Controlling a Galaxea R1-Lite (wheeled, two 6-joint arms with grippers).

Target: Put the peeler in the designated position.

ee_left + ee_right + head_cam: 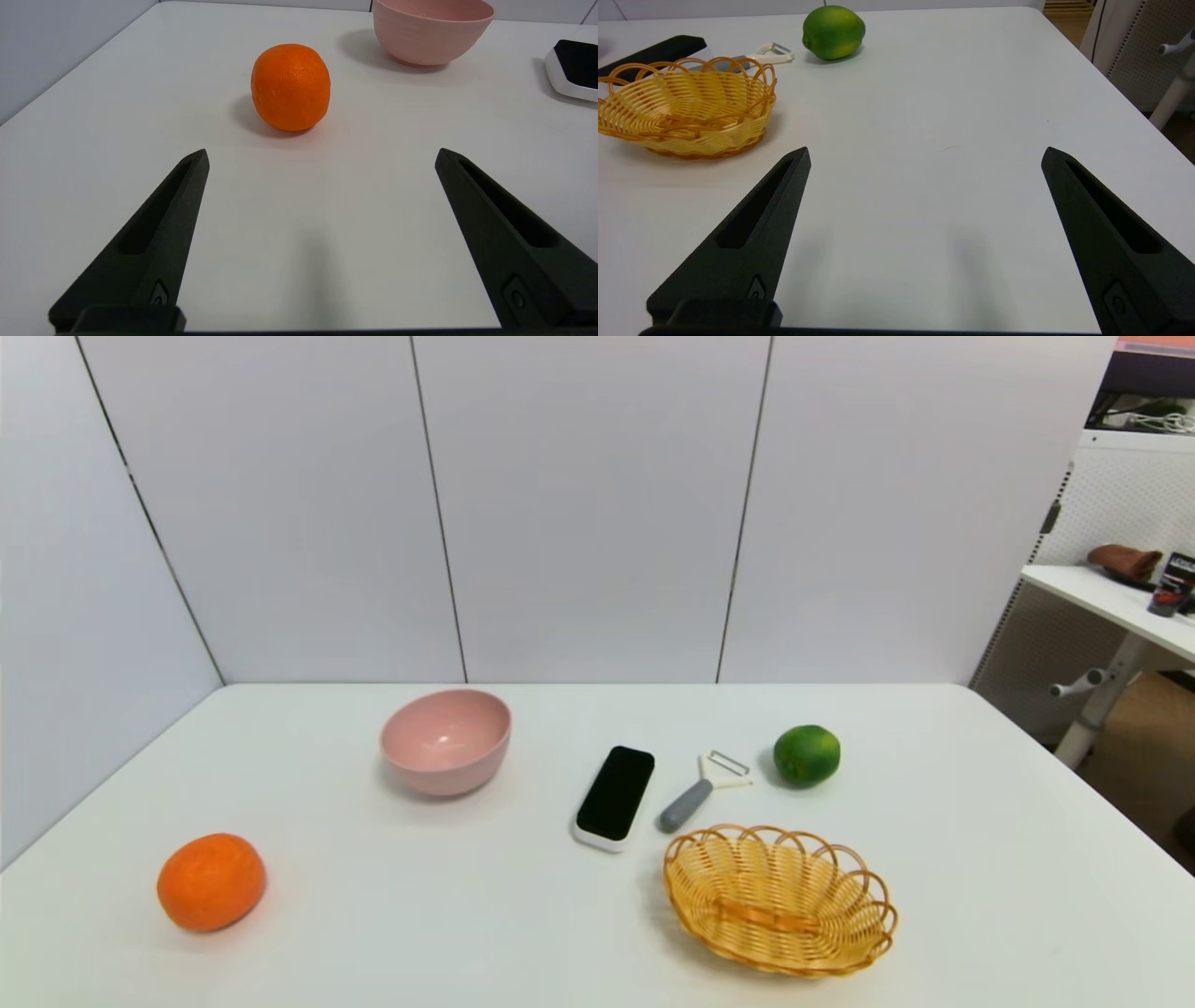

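The left gripper (322,156) hangs spread and empty over the table's near left, facing the orange (290,87). The right gripper (924,156) is likewise spread and empty at the near right. The peeler (702,790) lies flat mid-table, between the black device (615,796) and the lime (807,755), just beyond the wicker basket (780,899).

text: none legible | far side-table black tube (1173,581): label too small to read
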